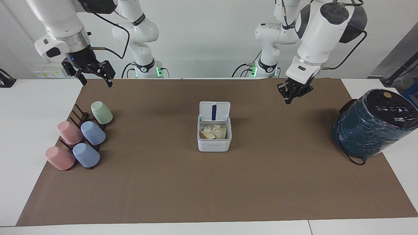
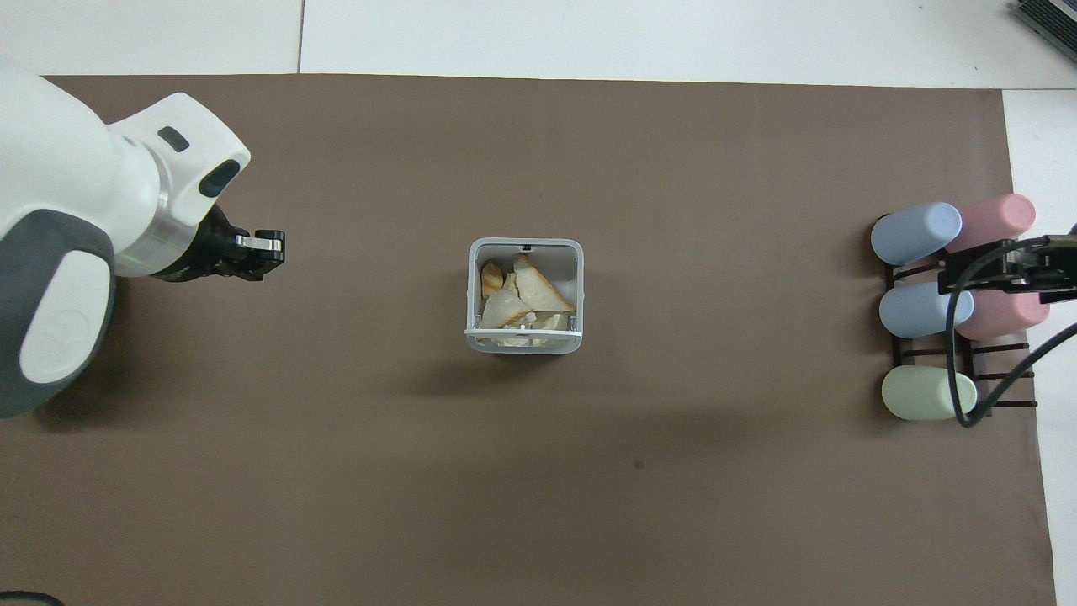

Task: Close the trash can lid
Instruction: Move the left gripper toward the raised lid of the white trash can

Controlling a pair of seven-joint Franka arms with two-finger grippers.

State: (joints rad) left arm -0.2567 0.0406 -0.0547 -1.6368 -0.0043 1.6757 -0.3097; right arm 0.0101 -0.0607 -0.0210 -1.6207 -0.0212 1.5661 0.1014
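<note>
Brown paper mat (image 1: 209,182) covers most of the white table (image 1: 32,137), and everything sits on it.

Big dark teal wrapped cylinder w/ a black top (image 1: 372,124) stands at the left arm's end of the table.

Dark wire rack (image 1: 80,119) at the right arm's end holds five plastic cups lying tipped: two pink cups (image 1: 60,158), two blue cups (image 1: 86,155) & one pale green cup (image 1: 102,112). Green one is nearest the robots.

Small white square plastic trash can (image 1: 214,142) sits in the middle of the mat, well apart from the rack and the cylinder. It has crumpled white and tan scraps (image 1: 214,132) inside. Flat white square lid (image 1: 214,112) stands up, swung open on the side of the can nearer the robots, blue strip on its underside showing. Can is not shut yet.

Left gripper (image 1: 289,97) hangs in the air over bare mat, between the cylinder and the can, touching nothing. Its fingers look close together w/ nothing between them, but I can't tell for sure if they're fully shut.

Right gripper (image 1: 95,80) hangs over the mat at the right arm's end, near the rack. It waits there. Fingers spread wide apart, holding nothing.
</note>
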